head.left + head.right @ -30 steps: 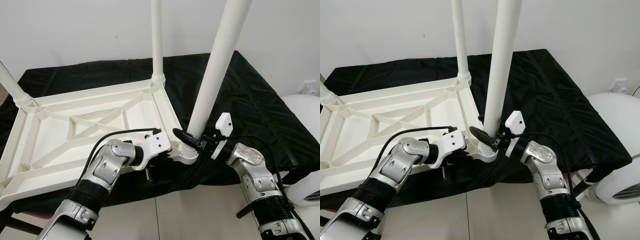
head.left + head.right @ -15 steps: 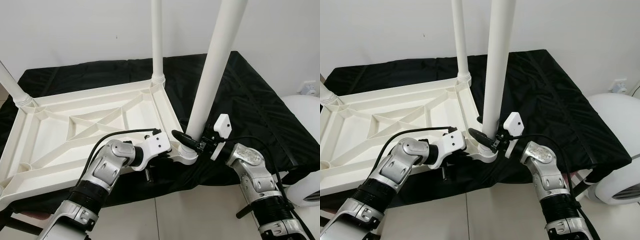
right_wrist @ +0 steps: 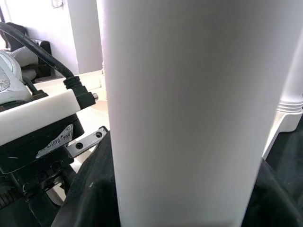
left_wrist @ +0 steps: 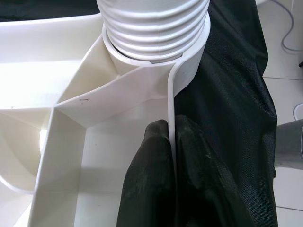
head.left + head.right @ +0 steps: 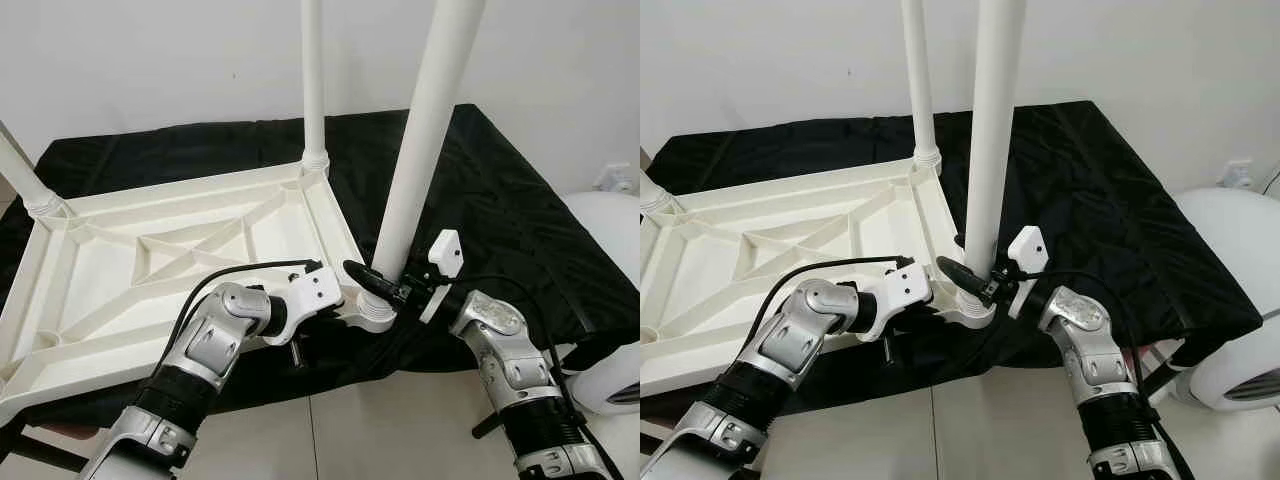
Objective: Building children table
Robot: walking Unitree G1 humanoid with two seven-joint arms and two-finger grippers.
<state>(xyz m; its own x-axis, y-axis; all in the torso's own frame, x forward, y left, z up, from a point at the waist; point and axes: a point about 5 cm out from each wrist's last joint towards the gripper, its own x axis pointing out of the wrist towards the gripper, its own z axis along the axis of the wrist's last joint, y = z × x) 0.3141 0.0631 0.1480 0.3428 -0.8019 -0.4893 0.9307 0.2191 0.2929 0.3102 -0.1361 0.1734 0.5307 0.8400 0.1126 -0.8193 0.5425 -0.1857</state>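
Tabletop: a white plastic tabletop (image 5: 150, 270) is laid upside down on a black cloth (image 5: 500, 200), ribbed underside facing up; its near right corner sits at the cloth's front edge.
Near leg: a white leg (image 5: 425, 140) is stood in the socket of the near right corner, tilted slightly to the right toward its top; the threaded collar (image 4: 154, 28) is seen seated in the socket in the left wrist view.
Other legs: a second leg (image 5: 313, 80) is stood upright at the far right corner; a third (image 5: 20, 170) is seen at the far left corner, leaning outward.
Left gripper: the left gripper (image 4: 171, 142) is pinched on the tabletop's thin side wall just beside the near right socket, one black finger (image 4: 151, 165) on each face of the wall.
Right gripper: the right gripper (image 5: 378, 285) is clamped around the near leg's base, just above the collar; black fingers (image 3: 90, 198) are seen wrapped on both sides of the leg.
Surroundings: white wall behind, tiled floor (image 5: 400, 420) in front, a white rounded object (image 5: 1230, 270) at the right edge.
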